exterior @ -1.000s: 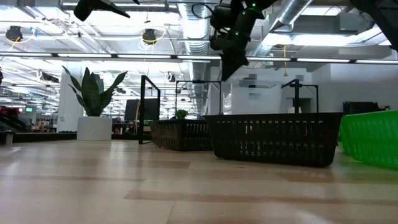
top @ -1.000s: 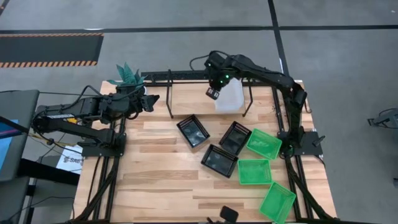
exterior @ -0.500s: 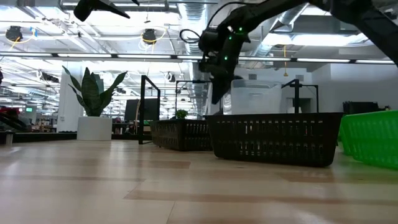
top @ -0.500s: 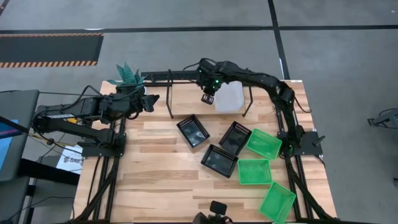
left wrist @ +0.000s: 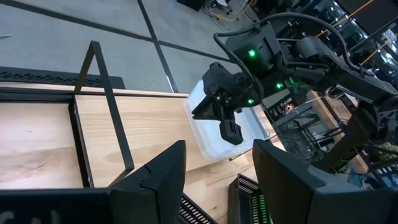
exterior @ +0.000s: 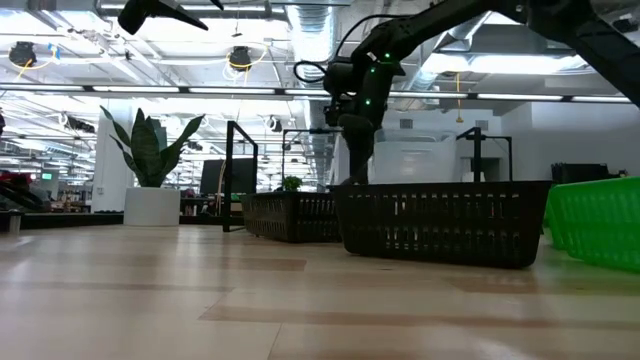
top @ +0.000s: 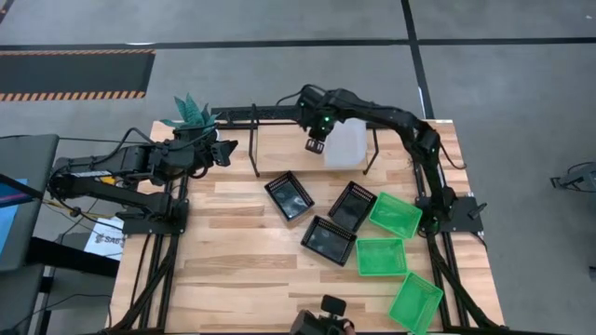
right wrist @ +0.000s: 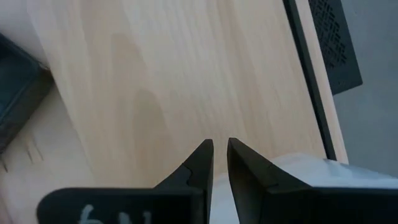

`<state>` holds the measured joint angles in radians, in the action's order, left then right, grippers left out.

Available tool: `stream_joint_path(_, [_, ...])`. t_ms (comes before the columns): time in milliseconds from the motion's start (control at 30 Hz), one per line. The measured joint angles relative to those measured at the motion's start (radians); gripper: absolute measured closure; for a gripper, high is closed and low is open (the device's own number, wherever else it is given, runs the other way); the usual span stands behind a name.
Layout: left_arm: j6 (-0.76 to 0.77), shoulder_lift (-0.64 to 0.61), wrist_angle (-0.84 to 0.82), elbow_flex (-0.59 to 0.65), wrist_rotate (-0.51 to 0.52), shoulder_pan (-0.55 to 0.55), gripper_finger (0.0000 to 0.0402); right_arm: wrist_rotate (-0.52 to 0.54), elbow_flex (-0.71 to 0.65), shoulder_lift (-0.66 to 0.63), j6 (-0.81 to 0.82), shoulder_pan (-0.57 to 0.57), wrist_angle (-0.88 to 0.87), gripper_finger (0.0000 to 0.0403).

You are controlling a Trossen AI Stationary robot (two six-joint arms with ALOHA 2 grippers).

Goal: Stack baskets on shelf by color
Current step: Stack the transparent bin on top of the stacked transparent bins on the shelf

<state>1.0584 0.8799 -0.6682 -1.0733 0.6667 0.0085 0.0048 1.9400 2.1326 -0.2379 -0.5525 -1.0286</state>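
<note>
Three clear translucent plastic baskets (top: 345,145) now sit stacked on the light wooden shelf board (top: 279,152), and the right gripper (top: 315,145) has shifted to their edge, fingers narrow, holding nothing. So clear is done; black mesh baskets (top: 290,195) probably come next. Left gripper (top: 226,149) waits by the shelf's end, moderately spread and empty.

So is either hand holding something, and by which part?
Left hand holds nothing. Right hand is at the clear basket's edge; a hold cannot be told.

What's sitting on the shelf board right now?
On the shelf, a clear basket stack sits at its right end, with the right gripper at the stack's left edge. How many baskets it holds cannot be counted.
</note>
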Motion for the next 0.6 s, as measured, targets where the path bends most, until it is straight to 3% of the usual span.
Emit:
stream_joint_path(300, [0.001,0.000,0.000,0.000,0.000,0.018,0.0228,-0.014,0.000,-0.036,0.007,0.010,0.003,0.0332])
stream_joint_path(600, [0.001,0.000,0.000,0.000,-0.007,0.034,0.0228,-0.056,0.000,-0.071,0.005,0.114,-0.143,0.0332])
